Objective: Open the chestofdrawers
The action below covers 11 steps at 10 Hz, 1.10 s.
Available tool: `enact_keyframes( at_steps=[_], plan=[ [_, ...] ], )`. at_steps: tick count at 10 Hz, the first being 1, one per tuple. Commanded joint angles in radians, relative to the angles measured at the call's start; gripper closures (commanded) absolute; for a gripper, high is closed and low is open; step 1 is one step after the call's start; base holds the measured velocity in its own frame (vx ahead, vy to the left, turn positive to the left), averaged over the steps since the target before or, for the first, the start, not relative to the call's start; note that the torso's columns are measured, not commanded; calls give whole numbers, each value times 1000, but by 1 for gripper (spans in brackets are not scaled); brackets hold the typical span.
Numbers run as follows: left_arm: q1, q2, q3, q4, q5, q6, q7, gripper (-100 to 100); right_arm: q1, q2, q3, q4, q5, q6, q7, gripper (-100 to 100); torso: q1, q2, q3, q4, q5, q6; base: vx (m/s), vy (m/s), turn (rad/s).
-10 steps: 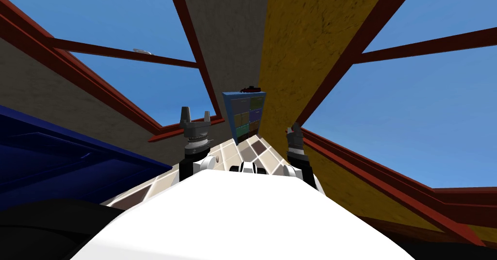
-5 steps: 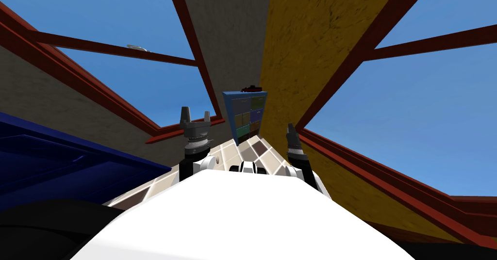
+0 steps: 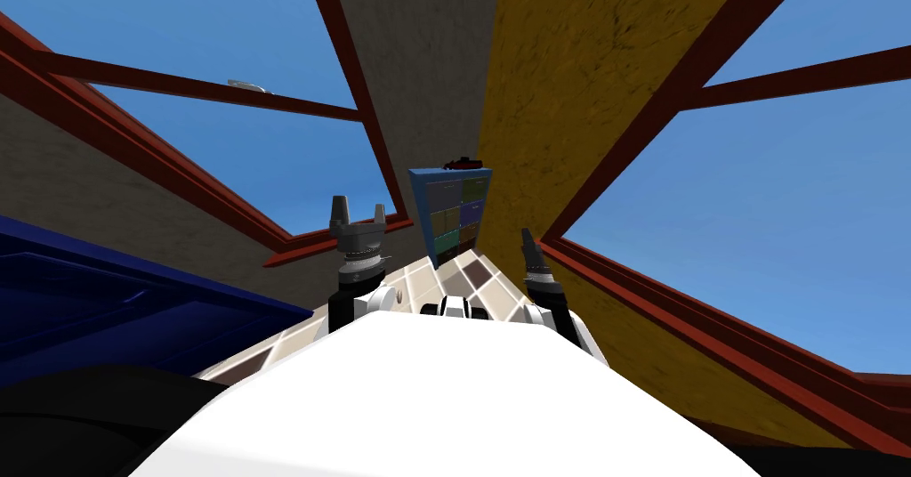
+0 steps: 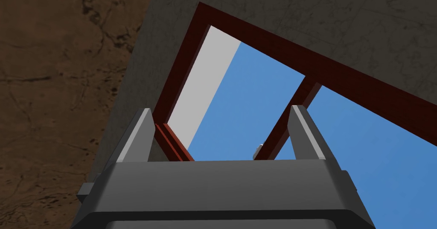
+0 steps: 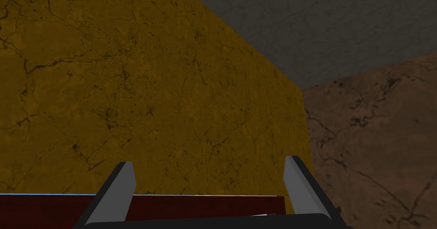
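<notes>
Floor of beige and brown square tiles (image 3: 470, 271) is seen running ahead as a narrow open strip to a blue-framed chest of drawers (image 3: 450, 214) with grey, yellow, green and violet drawer fronts. The chest stands upright at the strip's far end, in the corner where a rough grey wall (image 3: 418, 71) meets a mottled ochre-yellow wall (image 3: 569, 80). Its fronts look flush with the frame, though they are small at this distance. A small dark red object (image 3: 461, 162) is set on its top. The strip is bounded on the left by a dark blue panelled surface (image 3: 98, 294) and on the right by a dark red window frame (image 3: 640, 294) low in the yellow wall. The left gripper (image 3: 358, 215) is held upright, well short of the chest, its thin grey blade-like fingers (image 4: 134, 139) spread apart. The right gripper (image 3: 531, 247) is raised just beside the yellow wall and seen edge-on, its blades (image 5: 294, 183) likewise parted.
</notes>
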Motion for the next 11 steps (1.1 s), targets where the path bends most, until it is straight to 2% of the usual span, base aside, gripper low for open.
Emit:
enact_keyframes(
  at_steps=[1,11],
  plan=[
    [0,0,0,0,0,0,0,0,-9,-11,0,23,29,-16,74,-100,0,1,0,0,0,0,54,47,1],
    [0,0,0,0,0,0,0,0,-35,-31,-3,87,119,-59,349,-100,0,1,1,0,0,0,49,38,0]
  ],
)
